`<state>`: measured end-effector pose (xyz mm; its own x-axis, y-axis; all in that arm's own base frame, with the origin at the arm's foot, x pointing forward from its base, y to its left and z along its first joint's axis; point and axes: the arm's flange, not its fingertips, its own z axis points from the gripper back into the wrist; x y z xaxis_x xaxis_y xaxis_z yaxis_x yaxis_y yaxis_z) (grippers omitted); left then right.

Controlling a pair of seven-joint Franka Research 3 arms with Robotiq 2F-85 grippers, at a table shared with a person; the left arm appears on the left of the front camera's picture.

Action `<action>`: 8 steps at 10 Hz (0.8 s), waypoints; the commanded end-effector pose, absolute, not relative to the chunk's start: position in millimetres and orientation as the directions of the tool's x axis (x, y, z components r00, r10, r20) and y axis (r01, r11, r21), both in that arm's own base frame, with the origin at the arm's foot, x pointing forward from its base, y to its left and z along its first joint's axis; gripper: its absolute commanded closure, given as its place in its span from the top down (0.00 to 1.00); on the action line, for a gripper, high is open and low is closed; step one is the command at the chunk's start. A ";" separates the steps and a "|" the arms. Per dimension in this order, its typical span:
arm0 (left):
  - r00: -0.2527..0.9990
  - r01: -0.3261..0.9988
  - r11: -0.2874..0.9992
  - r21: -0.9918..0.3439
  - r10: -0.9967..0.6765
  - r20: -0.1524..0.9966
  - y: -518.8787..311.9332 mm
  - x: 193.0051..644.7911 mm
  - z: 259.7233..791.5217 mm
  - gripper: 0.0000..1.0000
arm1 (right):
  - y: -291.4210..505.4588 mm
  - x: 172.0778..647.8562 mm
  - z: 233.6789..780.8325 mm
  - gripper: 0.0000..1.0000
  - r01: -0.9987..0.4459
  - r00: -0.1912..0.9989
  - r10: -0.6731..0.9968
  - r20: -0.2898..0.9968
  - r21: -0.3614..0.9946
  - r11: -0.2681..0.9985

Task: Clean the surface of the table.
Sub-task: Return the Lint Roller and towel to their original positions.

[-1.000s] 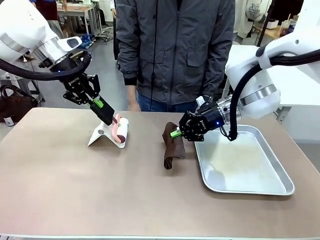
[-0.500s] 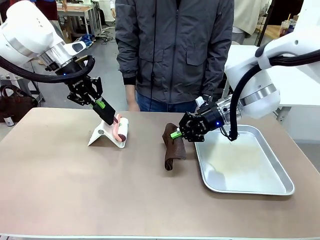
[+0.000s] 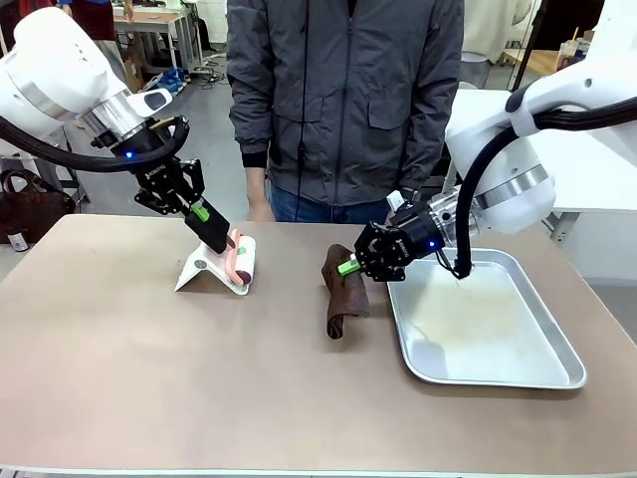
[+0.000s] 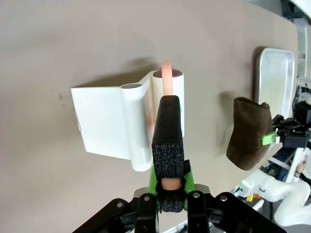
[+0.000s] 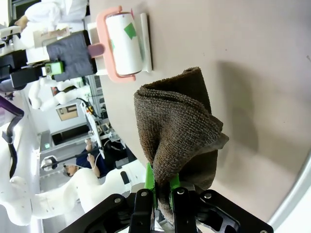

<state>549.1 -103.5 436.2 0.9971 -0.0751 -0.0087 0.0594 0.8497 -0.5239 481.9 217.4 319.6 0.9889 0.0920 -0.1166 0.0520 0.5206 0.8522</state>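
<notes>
Left pincer (image 3: 221, 239) clamps lint roller (image 3: 242, 259); right pincer (image 3: 348, 267) clamps cloth (image 3: 344, 292)

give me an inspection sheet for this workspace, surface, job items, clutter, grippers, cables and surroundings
Surface: matte beige-brown table, bare in front; no dirt discernible.
Job's things: white lint roller with pink handle resting in its white folded stand; dark brown terry cloth, lower end hanging above the table.
Clutter: shallow silver metal tray on the robot's right, nothing seen inside.
Grippers: left gripper shut on the roller's handle; right gripper shut on the cloth's upper edge.
Cables: black hoses run along both arms, off the table.
Surroundings: person in grey jacket standing at far edge; brown bag on floor at left.
</notes>
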 end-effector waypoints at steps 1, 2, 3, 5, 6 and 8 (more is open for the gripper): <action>0.993 0.089 0.852 -0.515 -0.118 -0.024 -103.6 545.6 432.7 0.22 | 221.2 487.5 322.4 0.13 0.071 0.983 0.108 -0.148 0.852 0.518; 0.993 0.088 0.856 -0.509 -0.118 -0.027 -103.2 546.3 431.9 0.22 | 221.5 487.8 322.1 0.13 0.069 0.982 0.118 -0.151 0.854 0.516; 0.993 0.085 0.859 -0.505 -0.114 -0.026 -103.2 547.5 430.7 0.22 | 222.2 488.4 321.6 0.13 0.067 0.980 0.128 -0.154 0.855 0.515; 0.994 0.068 0.859 -0.507 -0.104 -0.042 -105.8 553.5 428.1 0.22 | 222.5 489.0 320.1 0.13 0.064 0.978 0.138 -0.155 0.857 0.511; 0.993 0.063 0.853 -0.519 -0.104 -0.050 -106.3 556.7 427.2 0.22 | 222.6 489.0 319.1 0.13 0.065 0.978 0.139 -0.157 0.857 0.511; 0.995 0.048 0.847 -0.529 -0.086 -0.049 -104.4 559.2 426.5 0.22 | 221.9 489.6 319.2 0.13 0.067 0.981 0.122 -0.148 0.859 0.508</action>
<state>557.0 -104.0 429.0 0.9956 -0.0901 -0.0262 0.0629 0.8476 -0.5268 482.9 220.5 314.0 0.9817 0.1294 -0.1398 0.0548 0.5114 0.8576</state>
